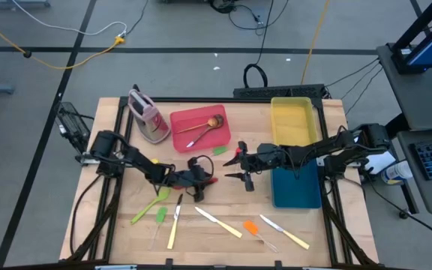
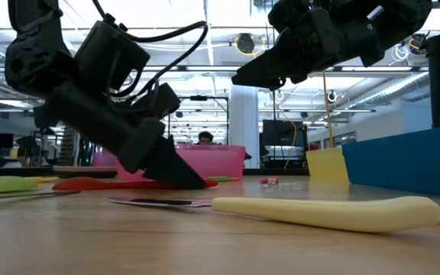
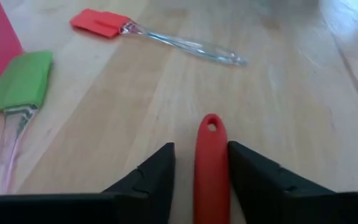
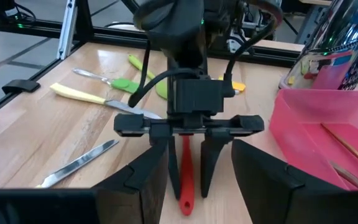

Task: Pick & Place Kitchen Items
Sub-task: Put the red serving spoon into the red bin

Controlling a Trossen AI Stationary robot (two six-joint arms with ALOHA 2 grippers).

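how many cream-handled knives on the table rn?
3, all near the table's lower edge in the high view: left knife lying nearly vertical, middle knife slanted, right knife slanted. Others may be hidden.

Bare desk [image 1: 223, 199] lies between the left claw [image 1: 205, 180] and the right claw [image 1: 238, 166]. Just beside the left claw stands the red tray [image 1: 182, 120]; knives [image 1: 217, 222] crowd the desk's near edge.

arms: black, jointed | cables: black loops (exposed) | end effector [image 3: 199, 171]: wedge-shaped
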